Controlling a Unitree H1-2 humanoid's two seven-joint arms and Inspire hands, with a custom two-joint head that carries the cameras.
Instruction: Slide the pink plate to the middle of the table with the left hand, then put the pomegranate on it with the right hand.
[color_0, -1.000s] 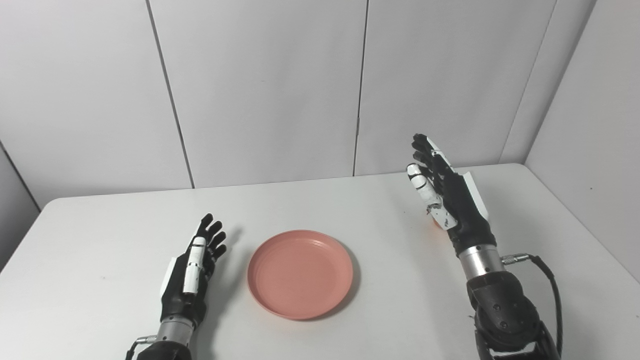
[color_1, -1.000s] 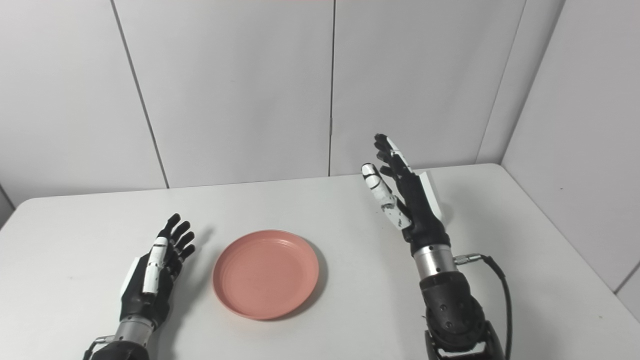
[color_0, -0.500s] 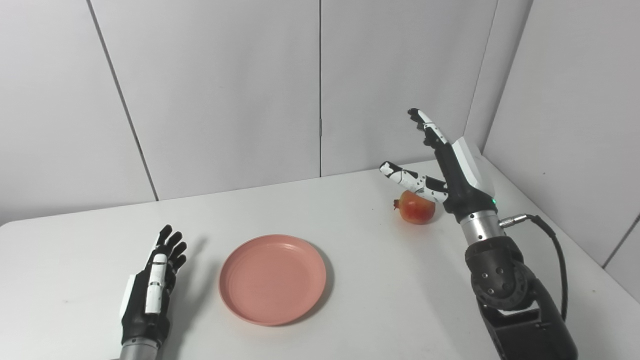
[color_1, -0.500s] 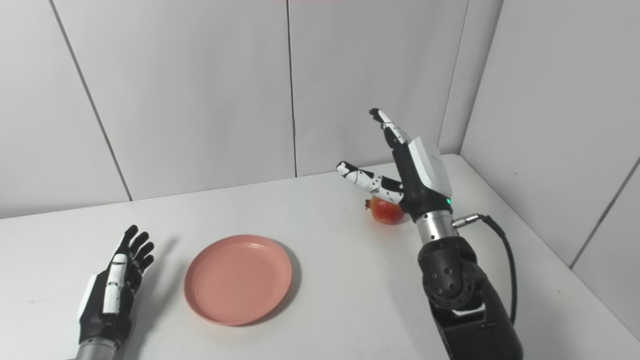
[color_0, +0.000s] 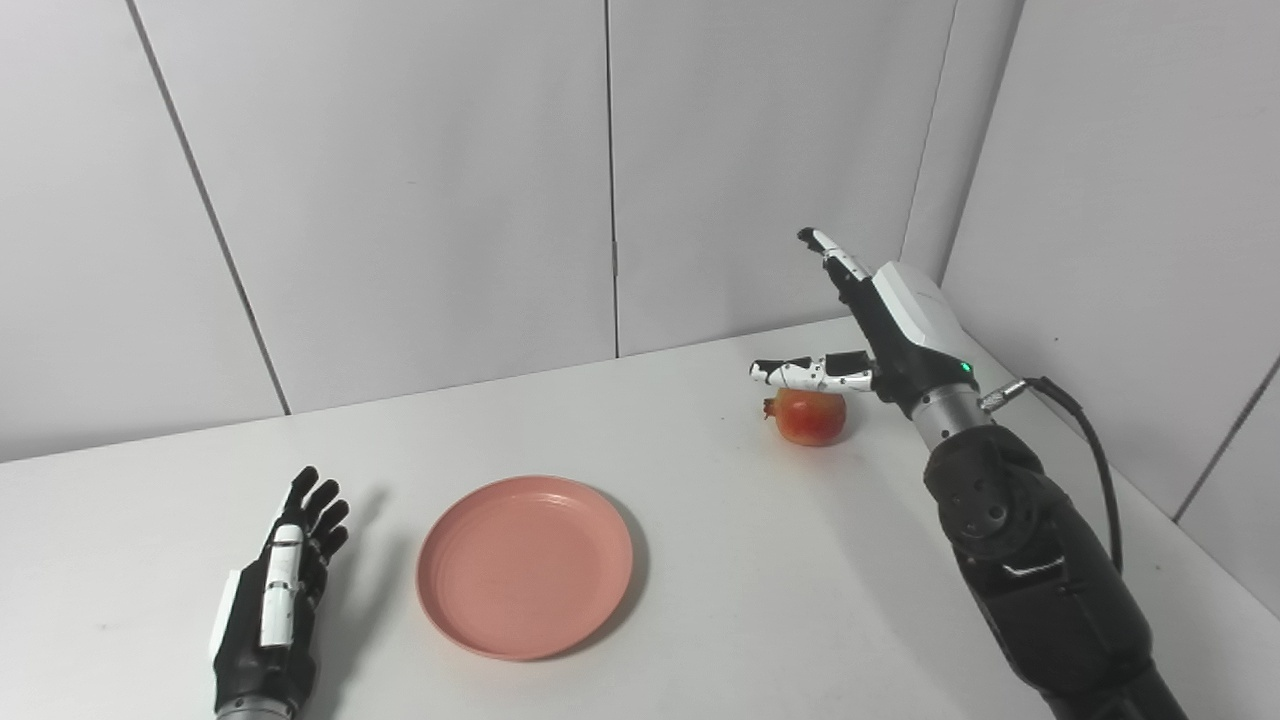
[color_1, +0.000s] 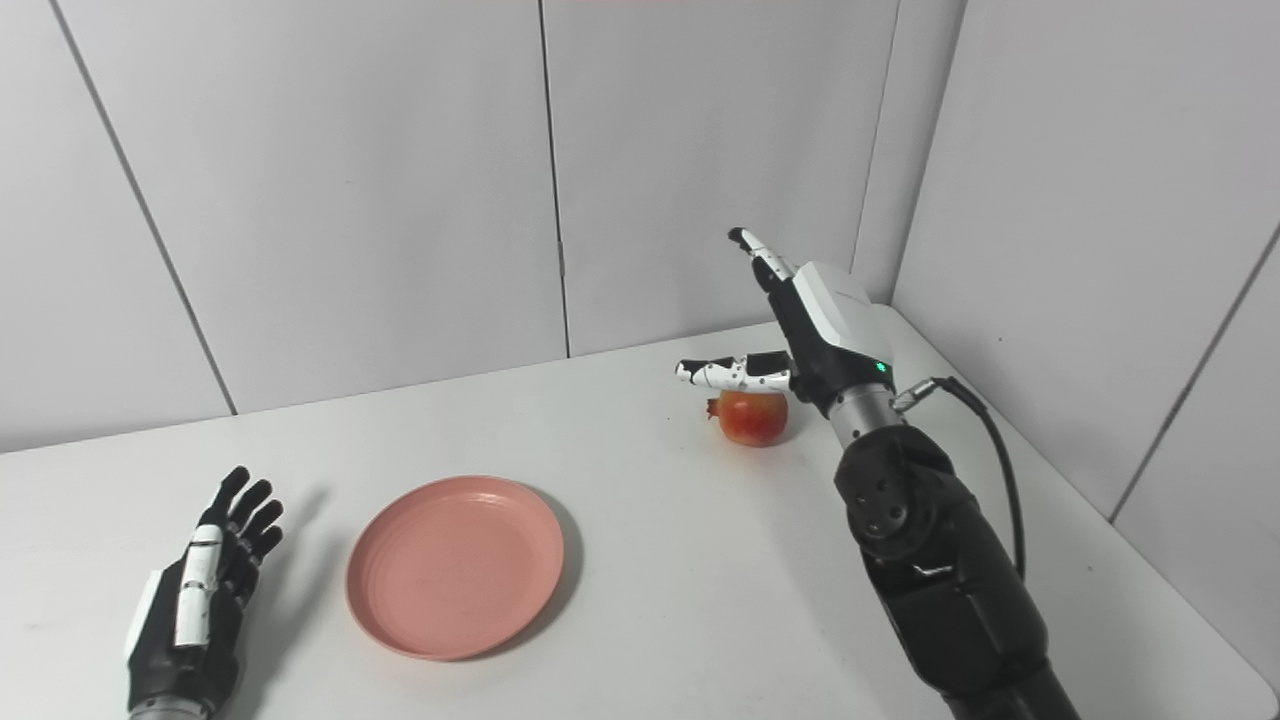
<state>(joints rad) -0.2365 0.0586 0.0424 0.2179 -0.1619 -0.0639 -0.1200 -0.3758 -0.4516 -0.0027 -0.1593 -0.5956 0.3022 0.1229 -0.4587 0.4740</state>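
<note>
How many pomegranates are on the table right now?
1. The pomegranate sits on the table at the far right, under the thumb of the open right hand, apart from the pink plate. None other shows.

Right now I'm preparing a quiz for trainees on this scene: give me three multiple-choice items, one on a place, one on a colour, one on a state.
1. Where is the pomegranate?
A. on the plate
B. on the table, under the right hand's thumb
C. in the left hand

2. What colour is the plate?
A. blue
B. pink
C. green

3. What is the state of the right hand?
A. open, fingers raised
C. shut on the plate
B. shut on the pomegranate

Answers:
1 B, the fruit sits on the table far right of the plate.
2 B, its whole surface is pink.
3 A, the fingers point up and apart, holding nothing.
</note>
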